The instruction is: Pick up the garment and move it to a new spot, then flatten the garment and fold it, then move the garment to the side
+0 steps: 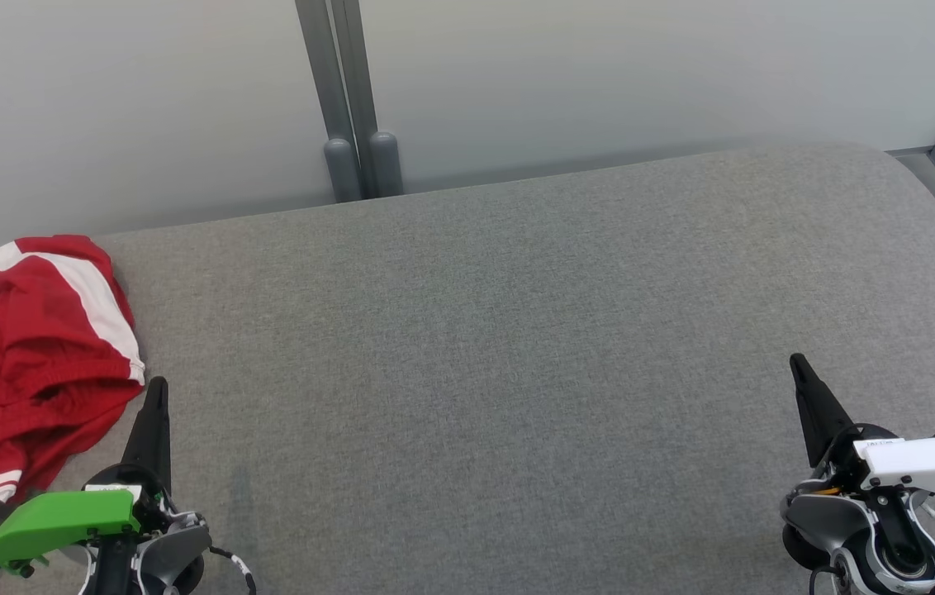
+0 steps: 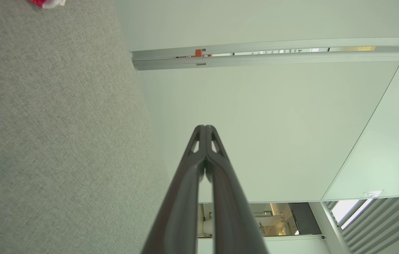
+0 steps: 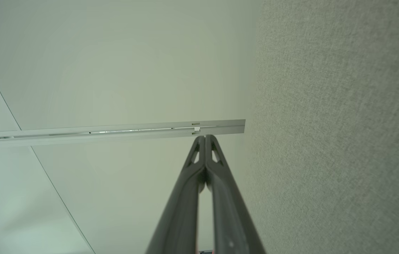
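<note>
Running off the head view's left edge, crumpled garment [image 1: 30, 355].

The garment [image 1: 30, 364] lies on the worktop [image 1: 500, 330] at 9 o'clock, over its left edge. The left fingers [image 1: 154, 426] sit at 8 o'clock, just beside it. The right fingers [image 1: 816, 413] are at 4 o'clock, well apart. A post [image 1: 349, 99] stands behind at 11 o'clock.

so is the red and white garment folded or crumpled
Crumpled: the red and white fabric garment lies in a bunched heap with uneven wrinkles, not flat layers.
</note>
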{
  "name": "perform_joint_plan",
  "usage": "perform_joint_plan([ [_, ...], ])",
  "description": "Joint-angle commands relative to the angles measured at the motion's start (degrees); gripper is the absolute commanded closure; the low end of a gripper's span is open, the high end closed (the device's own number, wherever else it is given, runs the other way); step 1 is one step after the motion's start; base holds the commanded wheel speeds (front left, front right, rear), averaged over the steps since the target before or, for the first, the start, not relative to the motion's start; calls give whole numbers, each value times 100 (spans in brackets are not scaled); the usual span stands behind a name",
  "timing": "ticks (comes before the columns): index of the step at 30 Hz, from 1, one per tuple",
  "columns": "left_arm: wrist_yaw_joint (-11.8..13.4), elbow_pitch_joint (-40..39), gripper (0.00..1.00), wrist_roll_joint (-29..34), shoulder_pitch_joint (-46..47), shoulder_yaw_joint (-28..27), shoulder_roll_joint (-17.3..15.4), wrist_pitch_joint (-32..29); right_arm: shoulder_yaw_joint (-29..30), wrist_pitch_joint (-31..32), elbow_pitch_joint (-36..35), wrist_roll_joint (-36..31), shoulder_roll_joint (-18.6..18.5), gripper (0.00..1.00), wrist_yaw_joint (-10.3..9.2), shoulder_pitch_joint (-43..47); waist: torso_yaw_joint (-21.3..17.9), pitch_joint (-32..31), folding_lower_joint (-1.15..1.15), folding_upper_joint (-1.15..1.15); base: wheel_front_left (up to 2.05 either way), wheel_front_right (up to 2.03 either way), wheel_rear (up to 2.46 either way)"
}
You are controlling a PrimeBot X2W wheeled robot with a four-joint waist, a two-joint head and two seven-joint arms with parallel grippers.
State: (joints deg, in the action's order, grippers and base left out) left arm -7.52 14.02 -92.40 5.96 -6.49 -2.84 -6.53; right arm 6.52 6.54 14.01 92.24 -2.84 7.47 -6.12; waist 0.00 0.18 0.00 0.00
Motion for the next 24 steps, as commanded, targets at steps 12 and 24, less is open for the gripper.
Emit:
perform_joint_plan([
  [12, -11, -6, 100, 30, 85, -9, -11, -3, -3, -2, 7, -4, -11, 100, 8, -39, 0, 0, 0, 0, 0, 0, 0],
  [24, -11, -6, 100, 30, 85, -9, -11, -3, -3, -1, 7, -4, -11, 100, 8, -39, 0, 0, 0, 0, 0, 0, 0],
])
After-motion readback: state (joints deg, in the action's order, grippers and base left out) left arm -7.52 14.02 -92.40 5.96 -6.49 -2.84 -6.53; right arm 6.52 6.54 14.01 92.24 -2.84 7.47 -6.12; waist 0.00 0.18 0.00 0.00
